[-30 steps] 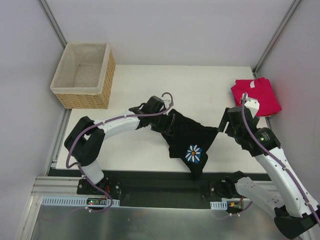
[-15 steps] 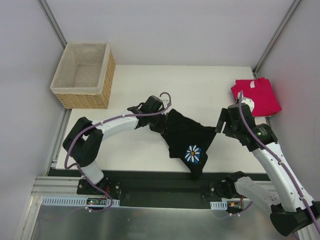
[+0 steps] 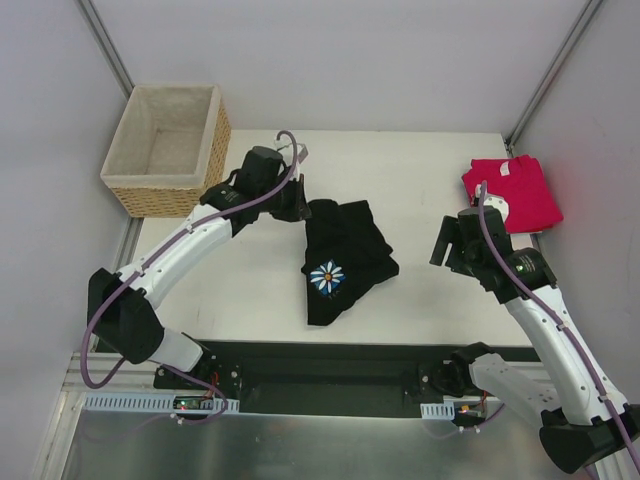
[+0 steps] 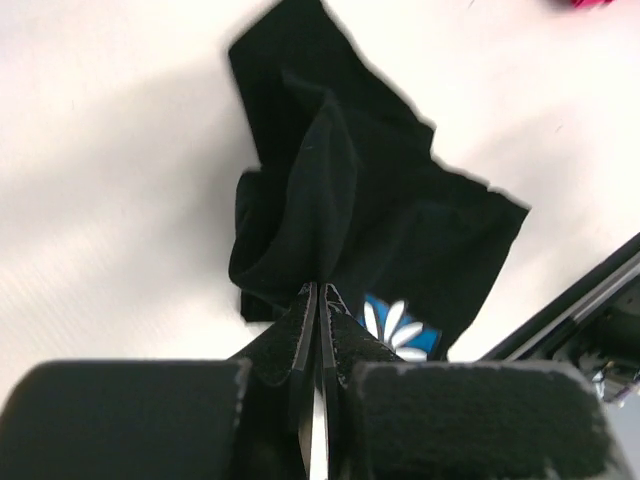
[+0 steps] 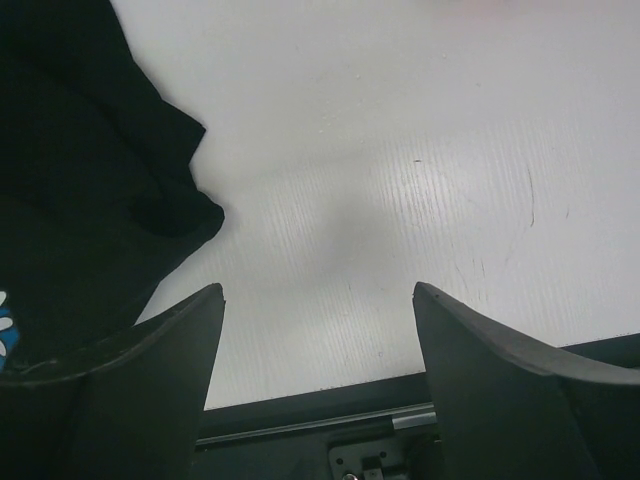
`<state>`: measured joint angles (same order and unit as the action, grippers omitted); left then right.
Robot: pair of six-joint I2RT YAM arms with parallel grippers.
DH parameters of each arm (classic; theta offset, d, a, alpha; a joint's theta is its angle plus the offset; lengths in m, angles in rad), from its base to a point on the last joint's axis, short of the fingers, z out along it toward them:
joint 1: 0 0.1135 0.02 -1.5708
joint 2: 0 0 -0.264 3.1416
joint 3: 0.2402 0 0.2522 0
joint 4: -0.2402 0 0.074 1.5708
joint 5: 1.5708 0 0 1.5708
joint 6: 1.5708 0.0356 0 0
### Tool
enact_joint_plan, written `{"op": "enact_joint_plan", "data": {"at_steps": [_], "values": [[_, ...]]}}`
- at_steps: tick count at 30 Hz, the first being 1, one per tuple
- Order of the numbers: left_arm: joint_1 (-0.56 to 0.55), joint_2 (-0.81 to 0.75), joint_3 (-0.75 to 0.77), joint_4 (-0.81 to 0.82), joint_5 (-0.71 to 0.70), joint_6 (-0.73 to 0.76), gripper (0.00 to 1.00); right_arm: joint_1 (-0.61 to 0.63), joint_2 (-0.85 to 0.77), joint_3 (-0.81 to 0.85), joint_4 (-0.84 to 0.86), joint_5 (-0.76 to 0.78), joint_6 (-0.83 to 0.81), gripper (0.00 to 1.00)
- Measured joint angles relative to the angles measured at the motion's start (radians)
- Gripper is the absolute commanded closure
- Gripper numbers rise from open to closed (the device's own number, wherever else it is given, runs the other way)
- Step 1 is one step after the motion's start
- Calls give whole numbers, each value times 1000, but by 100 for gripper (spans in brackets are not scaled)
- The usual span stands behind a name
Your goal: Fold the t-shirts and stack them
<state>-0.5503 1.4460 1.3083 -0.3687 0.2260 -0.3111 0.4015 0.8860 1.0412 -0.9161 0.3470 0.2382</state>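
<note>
The black t-shirt [image 3: 345, 250] with its blue daisy print [image 3: 327, 277] lies bunched mid-table. My left gripper [image 3: 300, 207] is shut on its far left edge. In the left wrist view the closed jaws [image 4: 320, 290] pinch a fold of the black t-shirt [image 4: 350, 190], which hangs down toward the table. The pinkish-red t-shirt [image 3: 512, 192] lies folded at the back right. My right gripper [image 3: 445, 245] stands open and empty over the bare table, just right of the black t-shirt [image 5: 80, 180], its gripper [image 5: 318, 288] clear of the cloth.
A wicker basket [image 3: 170, 150] with pale lining stands at the back left corner. The white table [image 3: 420, 170] ends at a dark front rail [image 3: 330, 355] close below the shirt. Walls enclose both sides.
My left gripper shut on the black t-shirt and carried it back and to the left, bunching it and shifting the daisy print leftward. The right gripper hardly moved and stays open.
</note>
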Motion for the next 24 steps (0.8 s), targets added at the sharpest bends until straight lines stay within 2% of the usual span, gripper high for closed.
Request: {"op": "enact_joint_plan", "data": {"at_steps": [6,10,13,16,24], "values": [[0,-15,3,-110,-78,40,100,-8,0,0,1,0,-14,21],[2,-16,249,-225,-143,105,100,-9,1,0,9,-8,-14,21],[2,-19,471,-243,-164,146,100,-9,2,0,17,-19,-14,21],[3,-35,593,-242,-168,165,100,-9,5,0,23,-24,-14,21],[3,-1,595,-288,-172,171,100,-10,10,0,23,-35,-18,21]]}}
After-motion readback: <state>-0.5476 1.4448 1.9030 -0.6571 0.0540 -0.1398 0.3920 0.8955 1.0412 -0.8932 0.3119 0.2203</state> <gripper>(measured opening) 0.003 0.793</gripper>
